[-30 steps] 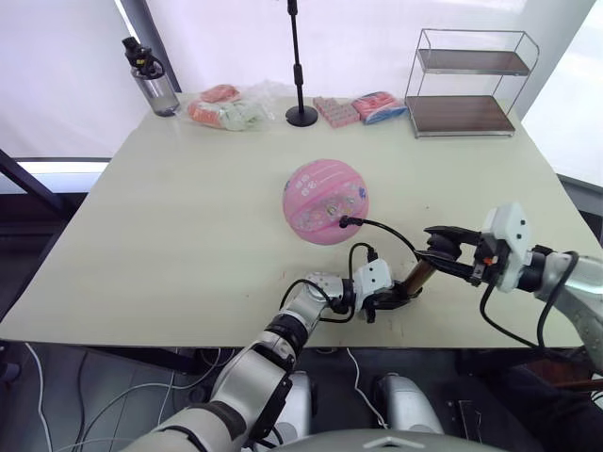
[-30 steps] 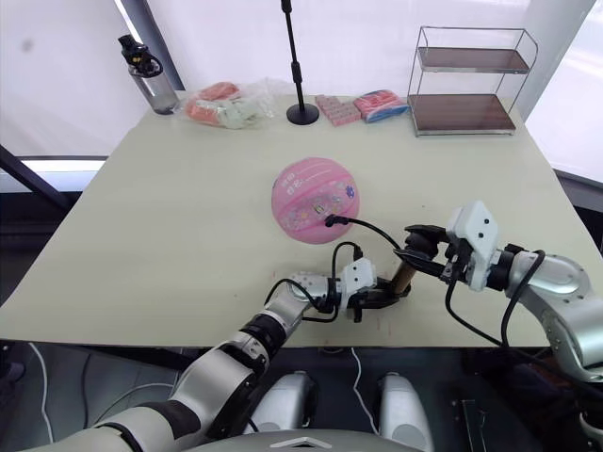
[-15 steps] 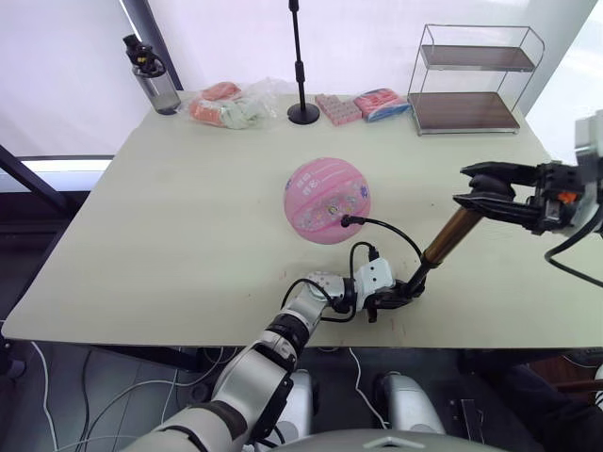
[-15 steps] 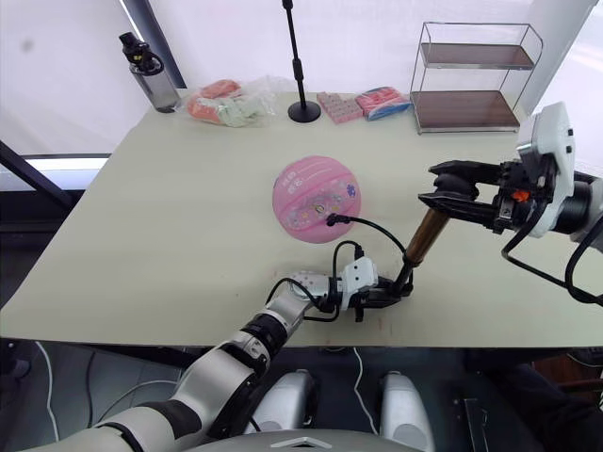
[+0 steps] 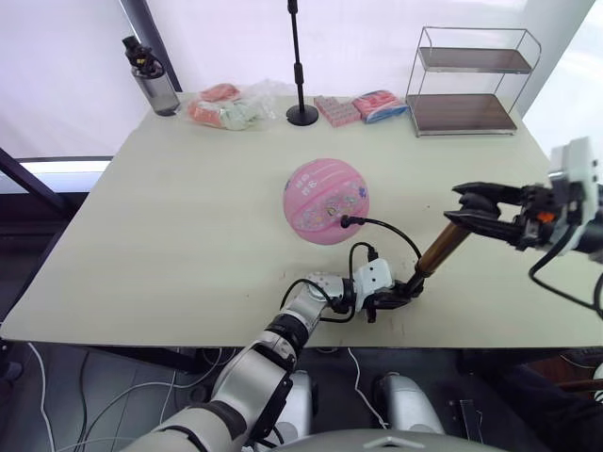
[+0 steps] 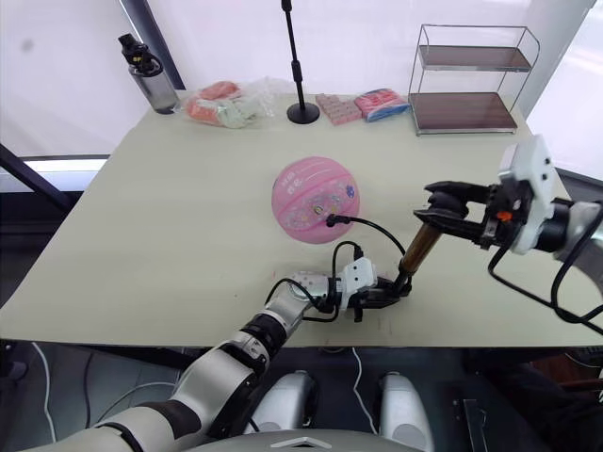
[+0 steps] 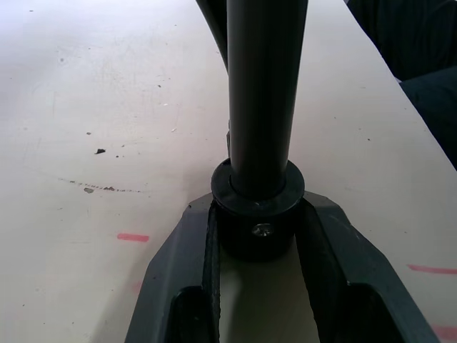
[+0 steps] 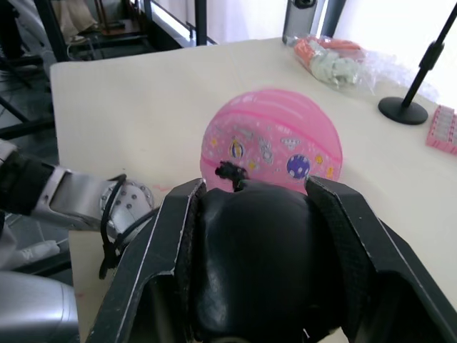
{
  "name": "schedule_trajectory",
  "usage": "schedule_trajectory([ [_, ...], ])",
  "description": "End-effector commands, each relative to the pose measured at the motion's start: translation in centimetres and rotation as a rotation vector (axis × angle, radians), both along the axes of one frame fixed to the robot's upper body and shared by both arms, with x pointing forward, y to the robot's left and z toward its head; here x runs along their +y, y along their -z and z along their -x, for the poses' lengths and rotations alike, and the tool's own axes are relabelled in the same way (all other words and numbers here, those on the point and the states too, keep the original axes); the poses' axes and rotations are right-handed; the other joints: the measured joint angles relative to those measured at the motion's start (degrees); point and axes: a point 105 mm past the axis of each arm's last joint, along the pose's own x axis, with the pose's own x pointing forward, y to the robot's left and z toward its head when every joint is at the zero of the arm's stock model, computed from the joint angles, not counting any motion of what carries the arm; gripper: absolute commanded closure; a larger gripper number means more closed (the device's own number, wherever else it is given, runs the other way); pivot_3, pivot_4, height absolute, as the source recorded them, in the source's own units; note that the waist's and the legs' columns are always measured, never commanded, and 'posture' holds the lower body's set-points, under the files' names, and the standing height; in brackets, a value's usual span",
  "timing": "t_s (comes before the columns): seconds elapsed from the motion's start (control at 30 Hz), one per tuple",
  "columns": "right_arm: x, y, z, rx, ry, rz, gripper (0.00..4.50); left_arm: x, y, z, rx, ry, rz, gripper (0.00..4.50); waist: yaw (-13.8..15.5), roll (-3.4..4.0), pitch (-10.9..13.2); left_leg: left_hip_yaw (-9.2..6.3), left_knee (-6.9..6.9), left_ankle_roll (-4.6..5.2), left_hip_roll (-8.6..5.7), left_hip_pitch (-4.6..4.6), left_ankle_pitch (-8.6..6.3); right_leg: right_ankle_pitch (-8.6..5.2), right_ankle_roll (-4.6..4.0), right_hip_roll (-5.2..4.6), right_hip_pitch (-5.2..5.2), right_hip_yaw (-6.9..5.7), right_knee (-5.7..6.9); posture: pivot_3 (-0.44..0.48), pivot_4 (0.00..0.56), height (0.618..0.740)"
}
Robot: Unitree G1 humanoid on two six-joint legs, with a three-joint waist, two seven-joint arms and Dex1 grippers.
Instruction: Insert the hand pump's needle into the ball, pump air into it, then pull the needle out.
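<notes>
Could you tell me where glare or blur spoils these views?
Eye views: white backlight washes out everything behind the table, while the ball stays crisp. Left wrist view: the hand pump is soft at close range. Right wrist view: the black handle is dark and blurred.

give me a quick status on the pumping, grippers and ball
Left gripper shut on the hand pump base at the table edge. Right gripper shut on the T-handle, pump extended. Hose fitting seated in the ball. Nothing in the way.

The needle [image 5: 345,223] at the ball [image 5: 325,201] is too small to make out — its pin hidden.
</notes>
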Motion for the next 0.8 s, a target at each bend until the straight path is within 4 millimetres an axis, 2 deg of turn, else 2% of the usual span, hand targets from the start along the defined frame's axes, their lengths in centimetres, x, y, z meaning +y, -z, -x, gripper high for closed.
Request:
schedule_trajectory([
  [0.03, 0.5, 5.4, -0.2, 0.11, 0.035, 0.051, 2.67, 1.5, 3.4, 1.5, 0.111, -0.01, -0.104, 3.43, 0.0, -0.06, -0.05, -0.01, 0.0, 0.0, 0.01, 0.02, 0.0, 0.0, 0.0, 0.01, 0.01, -0.01, 0.0, 0.0, 0.15, 0.731],
  [0.13, 0.7, 7.7, 0.1, 0.119, 0.044, 0.082, 2.67, 1.5, 3.4, 1.5, 0.109, -0.01, -0.104, 3.43, -0.02, -0.06, -0.14, -0.01, -0.01, 0.0, 0.02, 0.05, 0.0, 0.0, -0.01, 0.03, 0.03, -0.01, 0.0, 0.0, 0.15, 0.731],
  [0.2, 0.9, 8.1, 0.3, 0.113, 0.037, 0.085, 2.67, 1.5, 3.4, 1.5, 0.108, -0.011, -0.104, 3.43, 0.0, -0.11, -0.19, 0.0, -0.01, 0.0, 0.02, 0.07, 0.0, 0.0, 0.0, 0.02, 0.04, 0.0, 0.0, 0.0, 0.15, 0.731],
  [0.23, 0.8, 7.6, 0.3, 0.093, 0.033, 0.081, 2.67, 1.5, 3.4, 1.5, 0.107, -0.012, -0.104, 3.43, 0.01, -0.12, -0.19, -0.02, 0.0, 0.0, 0.02, 0.07, 0.0, 0.0, -0.01, 0.03, 0.04, -0.01, 0.0, 0.0, 0.15, 0.731],
  [0.43, 0.3, 1.8, -0.1, -0.024, 0.003, 0.014, 2.67, 1.5, 3.4, 1.4, 0.107, -0.011, -0.105, 3.43, 0.11, -0.02, -0.02, -0.02, 0.01, 0.0, 0.0, -0.01, 0.0, 0.0, -0.01, 0.01, 0.02, -0.01, 0.0, 0.0, 0.15, 0.731],
  [0.53, -0.1, -2.6, 0.1, -0.084, -0.026, -0.043, 2.67, 1.4, 3.4, 1.5, 0.108, -0.009, -0.104, 3.43, 0.1, 0.28, 0.19, -0.01, 0.02, 0.0, -0.04, -0.09, 0.0, 0.02, 0.01, -0.03, -0.02, 0.0, 0.0, 0.0, 0.15, 0.731],
  [0.8, -1.5, -8.0, 1.1, -0.122, -0.025, -0.039, 2.67, 1.2, 3.4, 1.6, 0.112, -0.003, -0.1, 3.43, 0.14, 0.39, 0.3, -0.03, 0.02, 0.0, -0.09, -0.16, 0.0, 0.0, -0.02, -0.07, -0.06, -0.01, 0.0, 0.0, 0.15, 0.731],
])
